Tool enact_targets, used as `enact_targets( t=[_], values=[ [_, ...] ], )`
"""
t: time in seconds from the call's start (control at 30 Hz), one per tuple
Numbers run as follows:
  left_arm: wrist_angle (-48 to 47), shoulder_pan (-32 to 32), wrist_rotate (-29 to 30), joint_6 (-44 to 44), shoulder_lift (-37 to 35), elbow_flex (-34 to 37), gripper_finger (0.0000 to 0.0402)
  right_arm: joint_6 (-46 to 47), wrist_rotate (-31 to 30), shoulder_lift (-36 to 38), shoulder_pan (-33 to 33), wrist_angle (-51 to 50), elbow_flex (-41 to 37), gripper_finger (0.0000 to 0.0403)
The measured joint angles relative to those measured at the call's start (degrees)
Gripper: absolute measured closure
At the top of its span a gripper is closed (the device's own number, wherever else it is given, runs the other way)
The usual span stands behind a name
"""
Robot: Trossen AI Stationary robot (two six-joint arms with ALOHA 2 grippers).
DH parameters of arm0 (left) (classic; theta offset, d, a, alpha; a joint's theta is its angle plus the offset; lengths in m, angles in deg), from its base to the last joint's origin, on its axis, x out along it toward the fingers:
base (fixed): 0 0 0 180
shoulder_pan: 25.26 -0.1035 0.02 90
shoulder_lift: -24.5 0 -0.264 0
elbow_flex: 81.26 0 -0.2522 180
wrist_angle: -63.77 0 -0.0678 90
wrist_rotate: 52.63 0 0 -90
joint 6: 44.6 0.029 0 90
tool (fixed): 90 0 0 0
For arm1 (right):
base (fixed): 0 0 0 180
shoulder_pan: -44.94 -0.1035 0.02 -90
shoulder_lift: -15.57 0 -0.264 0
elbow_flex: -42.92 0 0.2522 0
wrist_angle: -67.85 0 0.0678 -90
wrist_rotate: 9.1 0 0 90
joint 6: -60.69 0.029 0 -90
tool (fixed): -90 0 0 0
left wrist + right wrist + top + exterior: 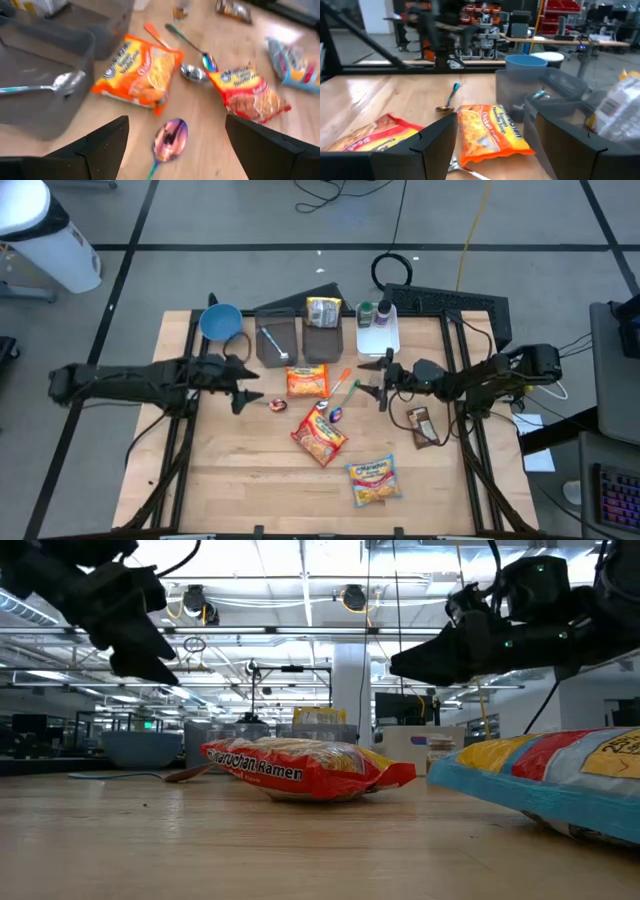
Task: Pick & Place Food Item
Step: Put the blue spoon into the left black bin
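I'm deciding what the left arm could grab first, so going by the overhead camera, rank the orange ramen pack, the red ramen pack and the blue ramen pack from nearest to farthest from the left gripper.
From the left gripper:
1. Orange ramen pack, just beyond the fingertips, by the bins.
2. Red ramen pack, mid-table, toward the front.
3. Blue ramen pack, front right, clearly farthest.

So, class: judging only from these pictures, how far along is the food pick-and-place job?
Done: one food packet already sits in a grey bin. In hand: nothing; the left pincer and right pincer hang open above the table. Left: the orange ramen pack, red ramen pack, blue ramen pack and a brown snack bar lie on the wood.
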Motion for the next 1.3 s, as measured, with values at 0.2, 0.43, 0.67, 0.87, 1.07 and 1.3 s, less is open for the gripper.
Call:
enact_targets(
  t=[0.2, 0.43, 0.67, 0.87, 1.07, 1.3],
  values=[
    [-1.3, 13.4, 11.3, -5.5, 8.9, -2.6, 0.006, 2.8, 0.3, 0.0, -0.2, 0.0, 0.0, 0.0138],
    [-7.2, 25.2, 25.4, -14.7, 24.0, -10.6, 0.006, 0.5, 0.4, 0.0, -1.1, -0.4, 0.0, 0.0138],
    [-20.4, 31.8, 39.9, -24.2, 38.4, -22.6, 0.006, 1.0, 0.6, 0.0, -1.1, -3.8, 0.0, 0.0138],
    [-17.3, 30.6, 37.2, -23.4, 43.3, -24.7, 0.006, 1.2, 8.2, 0.0, -1.1, -6.9, 0.0, 0.0138],
    [-11.6, 25.5, 28.7, -24.0, 43.7, -24.7, 0.006, 3.7, 12.3, 0.0, -2.5, -7.4, 0.0, 0.0138],
    [-14.1, 26.6, 32.0, -30.7, 43.8, -24.7, 0.006, 0.9, 12.3, 0.0, -7.1, -10.6, 0.0, 0.0138]
  ],
)
